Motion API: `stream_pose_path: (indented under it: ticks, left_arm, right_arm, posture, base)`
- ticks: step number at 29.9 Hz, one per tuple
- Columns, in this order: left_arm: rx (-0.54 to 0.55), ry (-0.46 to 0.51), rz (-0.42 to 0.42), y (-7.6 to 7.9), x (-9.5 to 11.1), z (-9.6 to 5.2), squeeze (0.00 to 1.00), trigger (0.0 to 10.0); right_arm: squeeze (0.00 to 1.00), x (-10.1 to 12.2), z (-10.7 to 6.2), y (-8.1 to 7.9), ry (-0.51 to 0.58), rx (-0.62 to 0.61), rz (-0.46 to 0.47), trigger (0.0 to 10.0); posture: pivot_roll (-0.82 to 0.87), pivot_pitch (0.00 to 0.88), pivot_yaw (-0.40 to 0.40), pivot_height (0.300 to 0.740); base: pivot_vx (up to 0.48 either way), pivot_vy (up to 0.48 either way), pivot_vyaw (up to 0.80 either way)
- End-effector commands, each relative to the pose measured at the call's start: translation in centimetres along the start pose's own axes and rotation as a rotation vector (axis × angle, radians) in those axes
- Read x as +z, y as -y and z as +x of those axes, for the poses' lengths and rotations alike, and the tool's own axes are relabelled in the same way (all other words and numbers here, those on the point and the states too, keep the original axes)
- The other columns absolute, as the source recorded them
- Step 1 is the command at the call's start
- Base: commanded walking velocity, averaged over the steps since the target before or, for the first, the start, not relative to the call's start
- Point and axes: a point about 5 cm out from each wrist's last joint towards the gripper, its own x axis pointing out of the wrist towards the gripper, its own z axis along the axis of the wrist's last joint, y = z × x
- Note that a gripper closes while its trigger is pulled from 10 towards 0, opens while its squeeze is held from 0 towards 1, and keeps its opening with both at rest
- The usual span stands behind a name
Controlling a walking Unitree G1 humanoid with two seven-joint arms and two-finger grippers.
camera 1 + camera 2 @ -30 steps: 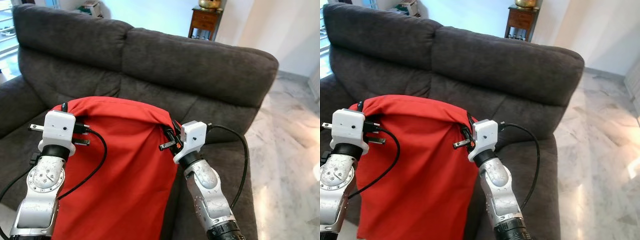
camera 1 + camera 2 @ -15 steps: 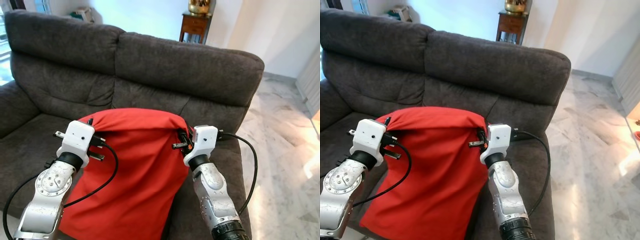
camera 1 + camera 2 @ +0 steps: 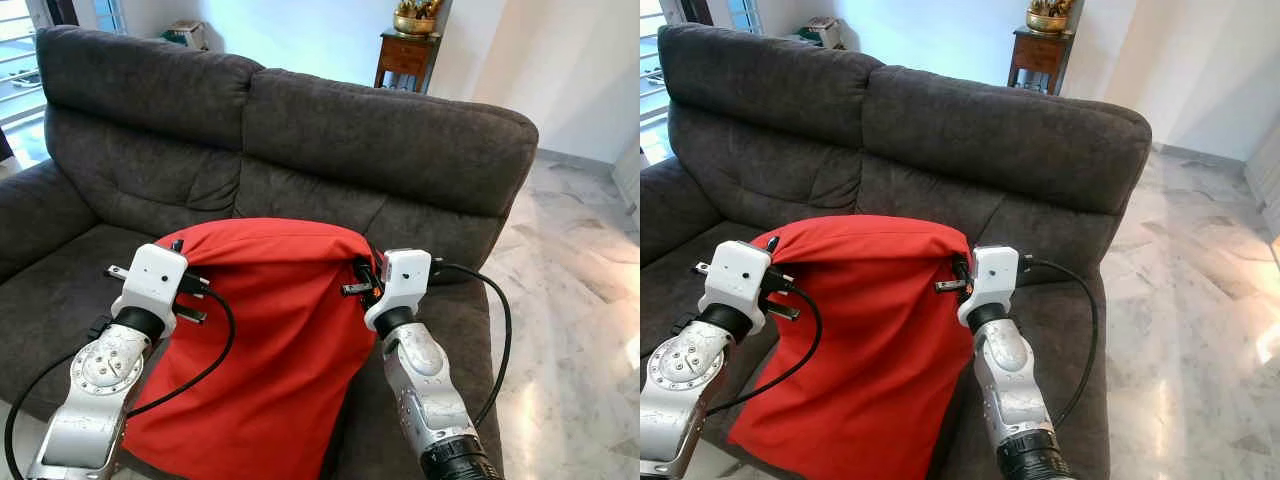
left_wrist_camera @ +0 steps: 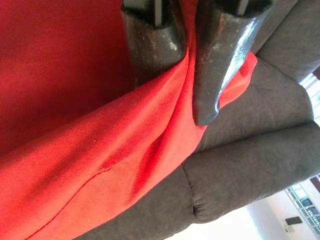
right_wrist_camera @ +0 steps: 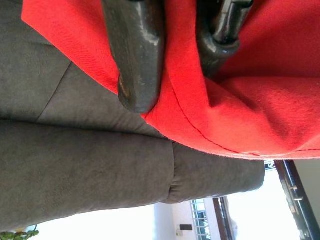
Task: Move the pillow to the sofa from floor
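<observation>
Both grippers, left (image 3: pixel 178 262) and right (image 3: pixel 362 272), we keep pinched on red pillow (image 3: pixel 265 340) top corners, now lowered over sofa (image 3: pixel 400 140) seat at 12 o'clock, release next.

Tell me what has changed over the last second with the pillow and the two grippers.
The red pillow and both arms have come down and forward toward the sofa seat: its top edge sat against the backrest a second ago and now lies lower, over the seat cushion. Part of the shift is the head camera moving. Unchanged: the left gripper and the right gripper stay clamped on the pillow's top corners; nothing was let go.
</observation>
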Motion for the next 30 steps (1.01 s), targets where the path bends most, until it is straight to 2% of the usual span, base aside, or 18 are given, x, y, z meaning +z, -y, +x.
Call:
stream_pose_path:
  ticks: [1,2,3,4,5,6,13,19,20,21,22,25,26,27,30]
  left_arm:
    - [0.038,-0.062,0.002,-0.6,-1.1,-0.4,0.0,10.0]
    - [0.031,-0.061,0.0,-0.5,-1.2,-0.3,0.49,10.0]
    - [0.029,-0.06,0.002,-0.4,-1.2,-0.3,0.89,10.0]
    - [0.026,-0.059,0.0,-0.4,-1.2,-0.3,1.0,10.0]
    - [0.026,-0.059,0.0,-0.4,-1.2,-0.3,1.0,10.0]
    - [0.024,-0.06,0.001,-0.3,-1.2,-0.2,1.0,10.0]
    - [0.02,-0.056,-0.001,0.0,-1.1,-0.3,1.0,10.0]
    - [0.021,-0.052,-0.004,0.1,-1.0,-0.2,1.0,10.0]
    - [0.024,-0.056,-0.004,0.2,-1.1,-0.2,1.0,10.0]
    - [0.026,-0.059,-0.004,0.2,-1.2,-0.2,1.0,10.0]
    - [0.028,-0.065,-0.002,0.2,-1.4,-0.3,1.0,10.0]
    - [0.022,-0.093,-0.007,0.5,-2.0,-0.5,1.0,10.0]
    - [0.018,-0.106,-0.015,0.6,-2.3,-0.7,0.57,10.0]
    - [0.012,-0.152,-0.021,0.8,-3.6,-1.1,0.0,10.0]
    - [0.001,-0.235,-0.046,1.0,-6.0,-2.3,0.0,10.0]
  right_arm:
    - [0.0,1.7,0.4,1.5,0.079,-0.079,0.016,10.0]
    - [0.0,1.7,0.4,1.5,0.081,-0.08,0.021,10.0]
    - [0.16,1.7,0.4,1.5,0.081,-0.08,0.021,10.0]
    - [0.49,1.7,0.4,1.5,0.081,-0.079,0.022,10.0]
    - [0.49,1.7,0.4,1.5,0.081,-0.079,0.022,10.0]
    - [1.0,1.7,0.3,1.5,0.083,-0.072,0.009,10.0]
    - [1.0,1.8,0.2,1.4,0.088,-0.068,0.005,10.0]
    - [1.0,2.6,0.4,1.2,0.142,-0.063,-0.034,10.0]
    - [0.47,2.8,0.4,1.4,0.15,-0.087,-0.053,10.0]
    - [0.47,2.8,0.4,1.6,0.15,-0.099,-0.06,10.0]
    - [0.0,2.7,0.3,2.0,0.143,-0.125,-0.076,10.0]
    - [0.0,2.1,0.0,3.6,0.112,-0.202,-0.095,10.0]
    - [0.0,1.9,-0.2,4.0,0.1,-0.222,-0.103,10.0]
    - [0.0,1.2,-0.6,5.1,0.068,-0.255,-0.118,10.0]
    - [0.0,-0.2,-1.6,7.3,0.008,-0.327,-0.097,10.0]
  posture:
    - [0.21,0.033,-0.055,0.74]
    - [0.21,0.032,-0.053,0.74]
    - [0.21,0.033,-0.054,0.74]
    - [0.21,0.033,-0.054,0.74]
    - [0.21,0.033,-0.054,0.74]
    - [0.21,0.032,-0.055,0.74]
    - [0.21,0.034,-0.057,0.74]
    - [0.21,0.033,-0.058,0.74]
    - [0.21,0.033,-0.058,0.74]
    - [0.21,0.034,-0.06,0.74]
    - [0.21,0.034,-0.059,0.74]
    - [0.21,0.035,-0.059,0.74]
    - [0.21,0.035,-0.059,0.74]
    - [0.21,0.033,-0.058,0.74]
    - [0.21,0.032,-0.055,0.74]
  base:
    - [0.0,0.0,0.0]
    - [0.0,0.0,0.0]
    - [0.0,0.0,0.0]
    - [0.0,0.0,0.0]
    - [0.0,0.0,0.0]
    - [0.0,0.0,0.0]
    - [0.0,0.0,0.0]
    - [0.0,0.0,0.0]
    - [0.0,0.0,0.0]
    - [0.0,0.0,0.0]
    - [0.0,0.0,0.0]
    - [0.0,0.0,0.0]
    - [0.0,0.0,0.0]
    - [0.0,0.0,0.0]
    - [0.0,0.0,0.0]
